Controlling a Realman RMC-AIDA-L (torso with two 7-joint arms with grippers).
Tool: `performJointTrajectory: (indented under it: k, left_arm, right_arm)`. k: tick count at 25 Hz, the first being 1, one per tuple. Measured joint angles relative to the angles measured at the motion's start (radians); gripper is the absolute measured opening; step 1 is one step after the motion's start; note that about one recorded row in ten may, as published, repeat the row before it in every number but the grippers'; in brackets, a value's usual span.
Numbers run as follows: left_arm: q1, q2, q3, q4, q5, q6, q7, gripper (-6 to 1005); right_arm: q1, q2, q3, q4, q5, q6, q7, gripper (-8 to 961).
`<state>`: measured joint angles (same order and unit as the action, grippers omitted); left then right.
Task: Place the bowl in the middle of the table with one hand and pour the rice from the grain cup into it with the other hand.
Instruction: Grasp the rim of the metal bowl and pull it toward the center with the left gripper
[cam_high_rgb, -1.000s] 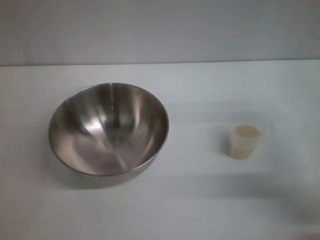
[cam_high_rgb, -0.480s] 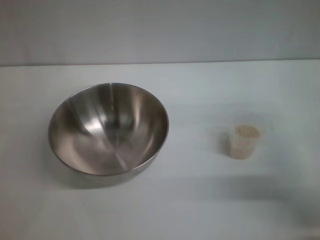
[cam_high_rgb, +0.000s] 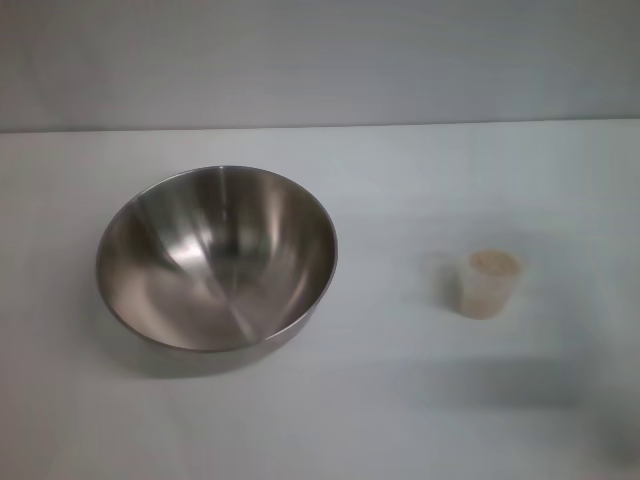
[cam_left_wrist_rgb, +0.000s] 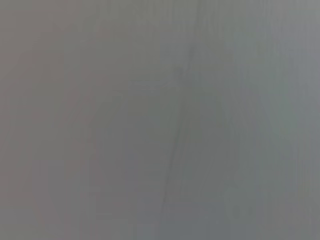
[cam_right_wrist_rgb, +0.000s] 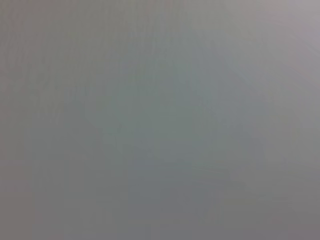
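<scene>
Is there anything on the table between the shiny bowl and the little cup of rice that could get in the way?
No. Only bare table lies between the bowl, on the robot's left, and the grain cup of rice on its right. Neither gripper is in view.

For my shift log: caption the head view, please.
Empty steel bowl left, cup of rice right, apart on white table; no arms visible.

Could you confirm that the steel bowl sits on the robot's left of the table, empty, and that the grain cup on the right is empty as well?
Not quite: the grain cup is not empty; the head view shows rice filling it to the brim. The rest holds: the bowl sits empty on the robot's left of the table, the cup on the right.
</scene>
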<state>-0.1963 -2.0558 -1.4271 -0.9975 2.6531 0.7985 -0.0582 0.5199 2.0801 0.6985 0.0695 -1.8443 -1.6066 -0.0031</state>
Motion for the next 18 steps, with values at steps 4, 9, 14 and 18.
performJointTrajectory:
  k: [4, 9, 14, 18]
  left_arm:
    - [0.033, -0.006, -0.037, -0.178, 0.037, -0.222, 0.005, 826]
    - [0.054, -0.004, -0.112, -0.443, 0.040, -0.605, 0.002, 823]
    - [0.045, -0.003, -0.200, -0.621, 0.040, -0.985, 0.003, 820]
    - [0.014, -0.002, -0.280, -0.723, 0.035, -1.283, 0.011, 818]
  right_arm:
    - [-0.006, 0.000, 0.000, 0.001, 0.000, -0.010, 0.000, 600]
    - [-0.011, 0.001, -0.003, 0.001, 0.001, -0.012, 0.000, 600]
    - [-0.013, 0.002, -0.001, 0.001, 0.001, -0.012, 0.000, 600]
    - [-0.013, 0.002, -0.001, 0.001, 0.001, -0.013, 0.002, 600]
